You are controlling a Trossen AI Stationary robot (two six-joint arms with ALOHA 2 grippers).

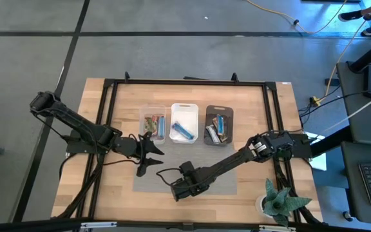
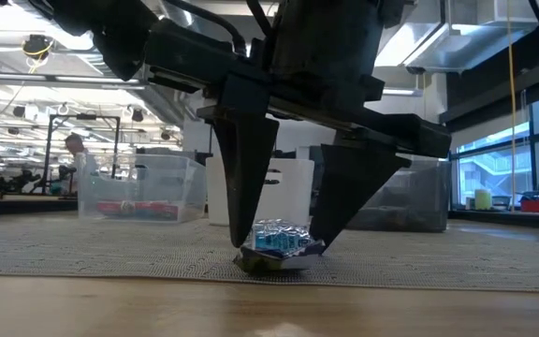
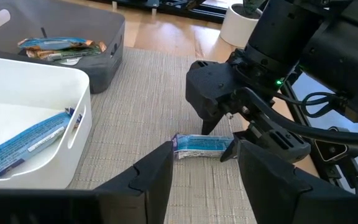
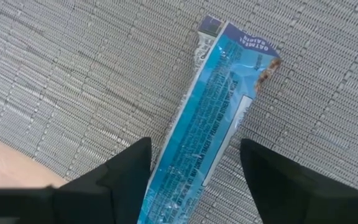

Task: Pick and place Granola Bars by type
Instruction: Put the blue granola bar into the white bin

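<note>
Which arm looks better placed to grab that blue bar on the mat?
The right: its gripper is down over the blue bar, open fingers on either side. The left gripper waits off to the side.

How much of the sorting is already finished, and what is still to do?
Most bars are already sorted: the clear bin, white bin and dark bin each hold some. In hand: the right gripper stands open on the grey mat, a finger on either side of the last blue bar, which still lies flat. Left to do: grip it, lift it and drop it into its bin. The left gripper waits open nearby.
</note>
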